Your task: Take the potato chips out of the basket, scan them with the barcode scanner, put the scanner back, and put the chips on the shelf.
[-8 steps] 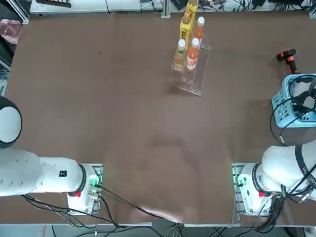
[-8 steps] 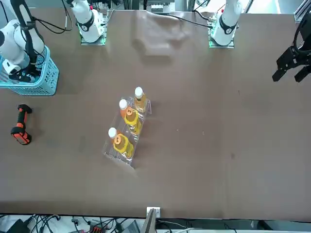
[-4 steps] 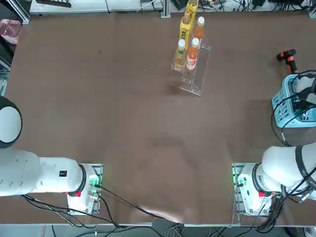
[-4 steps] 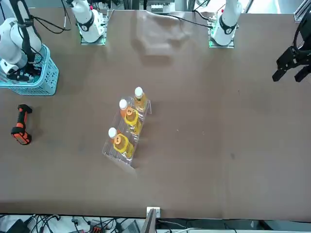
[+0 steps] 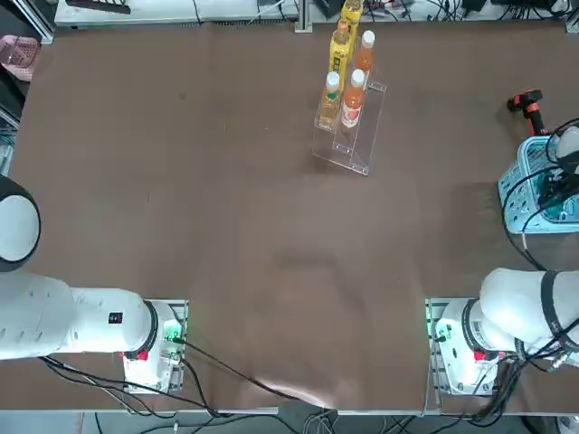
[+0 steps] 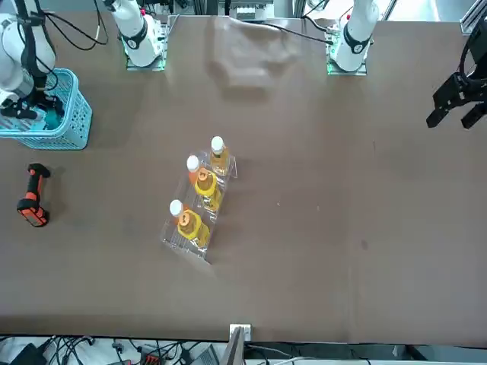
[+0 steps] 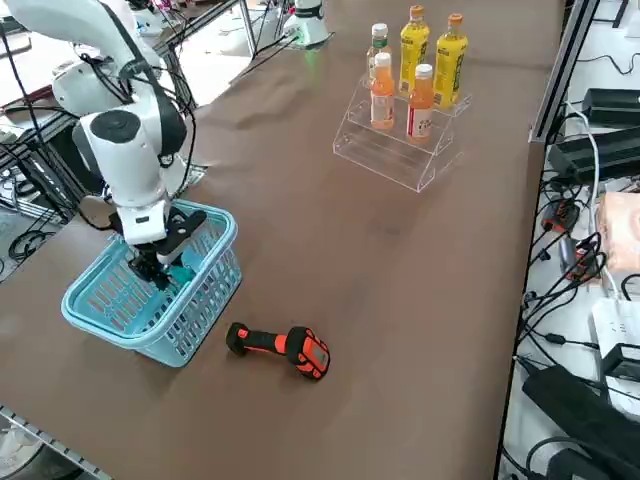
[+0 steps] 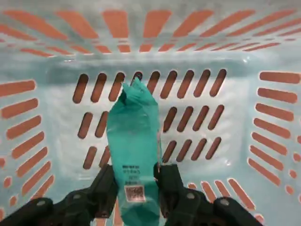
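- Compared with a second ago, your right arm has lifted its wrist higher over the basket (image 7: pixel 150 300); the top view shows the arm drawn further toward the picture's right edge, and the front view shows more of the basket's interior uncovered.
- Your right tool (image 8: pixel 135 181) is down inside the basket, its fingers (image 8: pixel 107 184) closed on the potato chips packet (image 8: pixel 134 141). The wrist view shows both pads pressed against the packet's sides near the printed code end.
- You can see the teal packet hanging lengthwise from the tool, its far end pointing toward the slotted basket floor. Whether that end touches the floor, you cannot tell.
- From the right side view, the packet (image 7: pixel 183 275) shows as a teal patch just below the tool (image 7: pixel 155 268), inside the basket rim.
- Your basket (image 5: pixel 529 208) stands at the right edge of the tabletop (image 5: pixel 226 199), ahead of the right arm's base.
- The barcode scanner (image 7: pixel 280 346) lies on its side on the tabletop just beside the basket, apart from it and untouched. The top view places it (image 5: pixel 526 105) beyond the basket, away from the arm bases.
- The clear stepped shelf (image 5: pixel 348 136) sits well apart from the basket, toward the far middle of the tabletop. It carries orange and yellow drink bottles (image 7: pixel 415 65); its lowest step (image 7: pixel 385 160) is bare.
- In the front view, the basket (image 6: pixel 65 125) is at the upper left with the scanner (image 6: pixel 32 196) nearer the camera.
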